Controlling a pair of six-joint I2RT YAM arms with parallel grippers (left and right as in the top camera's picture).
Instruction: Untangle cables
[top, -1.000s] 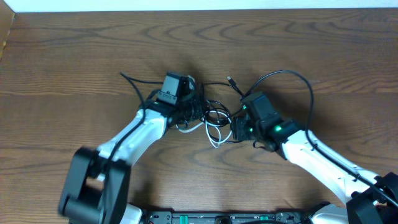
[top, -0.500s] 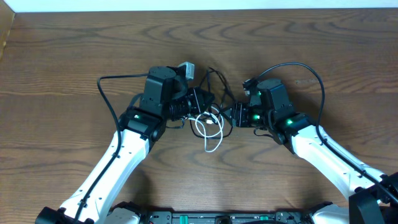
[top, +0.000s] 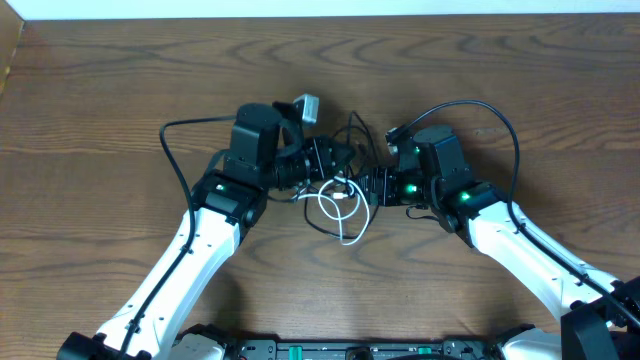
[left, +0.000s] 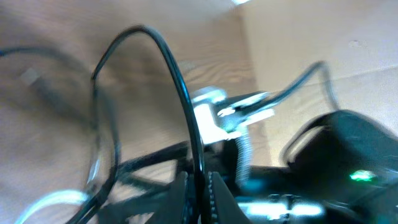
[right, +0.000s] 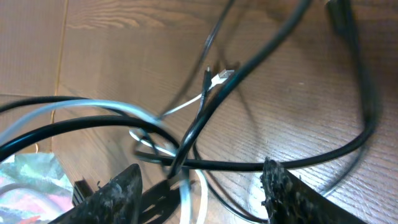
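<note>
The cables (top: 340, 195) lie in a tangle at the table's middle, between my two grippers. A white cable (top: 338, 208) forms a loop and trails toward the front; thin black ones (top: 352, 132) rise toward the back. My left gripper (top: 330, 160) is at the tangle's left side, shut on a thin black cable (left: 180, 93) that arcs up from its jaws (left: 199, 190). My right gripper (top: 372, 186) is at the tangle's right side. Its fingers (right: 202, 186) are partly open, with black strands (right: 249, 165) and the white cable (right: 118, 109) crossing between them, none gripped. A white plug (right: 222, 76) lies on the wood beyond.
A thick black robot cable loops out left of the left arm (top: 172, 150); another (top: 505, 120) arcs over the right arm. Bare wooden table (top: 120, 80) surrounds the tangle. A pale wall edge (top: 300, 8) runs along the back.
Both arms have risen over the last second, and the left gripper has kept hold of a black cable. The white loop has shifted slightly right and toward the front.
</note>
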